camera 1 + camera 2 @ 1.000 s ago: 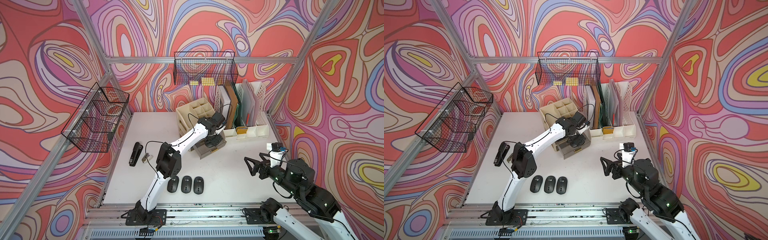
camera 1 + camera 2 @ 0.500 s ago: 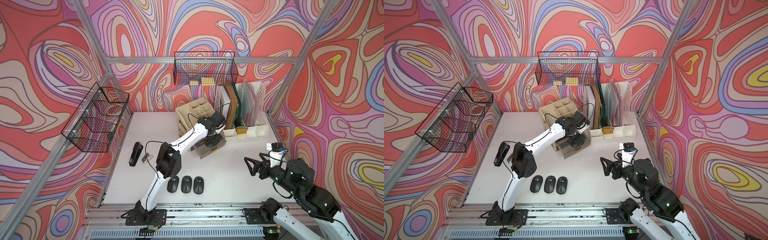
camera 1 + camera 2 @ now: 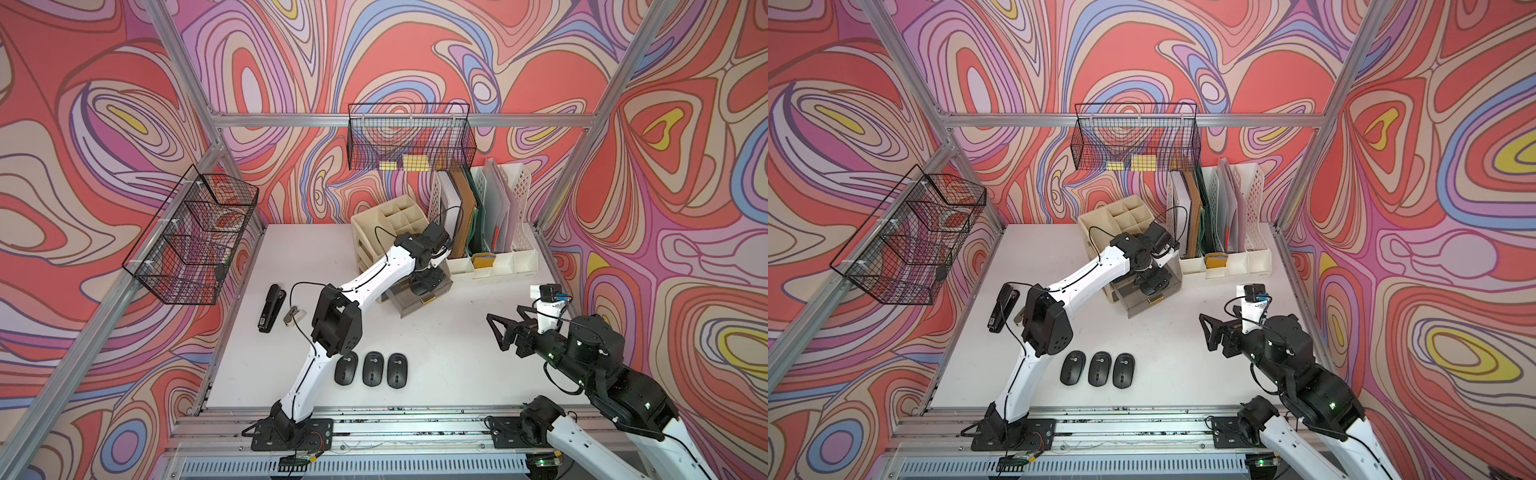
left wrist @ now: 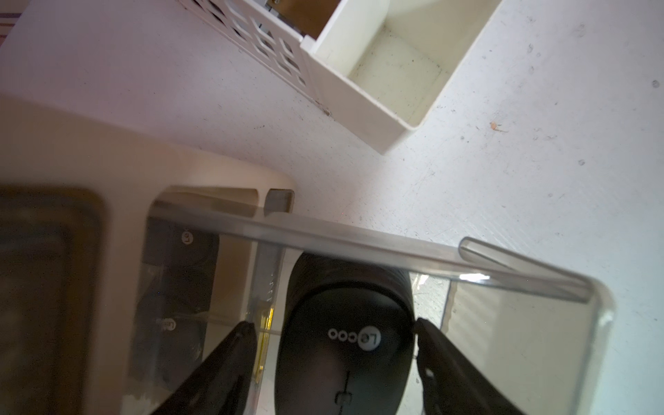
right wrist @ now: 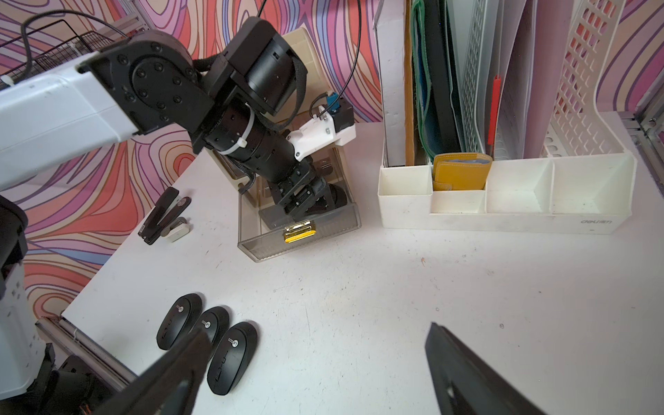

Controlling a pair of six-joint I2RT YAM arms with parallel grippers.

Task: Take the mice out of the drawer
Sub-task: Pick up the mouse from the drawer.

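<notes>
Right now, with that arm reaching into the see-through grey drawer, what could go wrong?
The left fingers straddle a black oval mouse with a gap on one side; closing could nudge it or let it slip. The mouse lies beside the smoky-grey translucent drawer's wall, so lifting might catch it and tug the drawer. Two more black mice sit farther back under the cream organiser, probably harder to reach.

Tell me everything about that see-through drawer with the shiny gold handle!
The drawer is shallow, smoky-grey, see-through plastic with rounded corners and a small gold handle on its front. It is a drawer above the lowest one of the cream organiser, pulled out over the white table. A black mouse lies inside, and the open left gripper reaches in around it. Two more mice show further back.
</notes>
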